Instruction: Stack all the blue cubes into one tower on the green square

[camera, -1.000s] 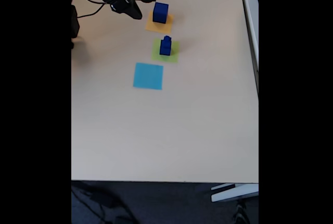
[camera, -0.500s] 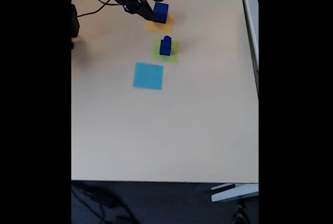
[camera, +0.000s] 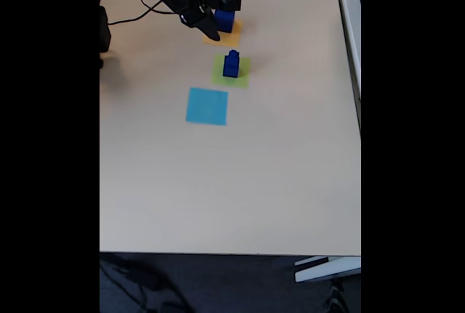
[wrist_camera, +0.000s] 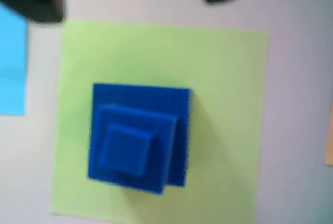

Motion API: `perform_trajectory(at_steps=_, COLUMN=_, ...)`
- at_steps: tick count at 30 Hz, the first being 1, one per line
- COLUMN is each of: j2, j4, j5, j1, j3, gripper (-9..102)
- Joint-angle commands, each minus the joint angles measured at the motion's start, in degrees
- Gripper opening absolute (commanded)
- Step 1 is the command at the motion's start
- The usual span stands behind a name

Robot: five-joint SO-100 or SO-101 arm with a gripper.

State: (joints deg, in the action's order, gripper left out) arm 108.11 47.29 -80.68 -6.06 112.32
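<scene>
Gripper (camera: 216, 26) hangs open and empty short of the blue tower, with the largest blue cube (camera: 224, 20) on the orange-yellow square (camera: 227, 35), twelve o'clock of the three-cube tower (wrist_camera: 136, 136) on the green square (wrist_camera: 223, 104); by my reckoning that cube remains unstacked.

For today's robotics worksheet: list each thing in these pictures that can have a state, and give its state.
Three-cube stack: upright on the green square, largest at the bottom.
Large blue cube: on the orange-yellow square, not stacked.
Light blue square: bare.
Claw: short of the stack; partly open.
</scene>
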Motion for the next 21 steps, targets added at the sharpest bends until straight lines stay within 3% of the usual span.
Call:
perform_trajectory(at_steps=1, j2=-0.7, j4=-2.5, j5=-0.5, j1=-0.7, j3=-4.0, gripper=13)
perform_trajectory(at_steps=21, j2=-9.9, j4=-5.4, j5=-2.7, j1=0.2, j3=-12.3, gripper=14)
